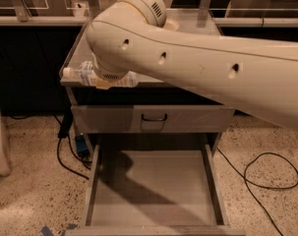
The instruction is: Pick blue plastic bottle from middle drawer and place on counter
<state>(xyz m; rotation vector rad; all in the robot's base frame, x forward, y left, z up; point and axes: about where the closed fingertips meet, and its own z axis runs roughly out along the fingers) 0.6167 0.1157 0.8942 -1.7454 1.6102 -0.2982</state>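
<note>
— Firstly, the principal item?

— Entry one: blue plastic bottle (82, 74). It is clear plastic and cylindrical, with a white screw cap and a pale printed label. It is on its side at the near left corner of the counter (197, 26). Its long axis runs left to right along the near edge, and the cap points left. Whether it rests on the surface or hangs just over it cannot be told.

— And the gripper?

— Entry two: gripper (104, 82). It sits under the rounded wrist, directly over the middle of the bottle, and is mostly hidden by the arm (197, 63). Whether it is wide, narrow or closed on the bottle cannot be told. The arm is a smooth cream shell, thick and tubular, with small round holes and a vented round end. It comes in from the right.

— Furniture?

— Entry three: the counter, a flat grey metal top with thin raised rims. Entry four: a grey drawer front (197, 118) below it, with a black handle (154, 117). Entry five: middle drawer (153, 191). It is pulled out toward the near side, wide and shallow, in grey metal with low side walls. The arm's shadow falls across its flat bottom.

— Surroundings?

— A speckled terrazzo floor (30, 200) and a black cable (266, 176) looped at the right.
</note>
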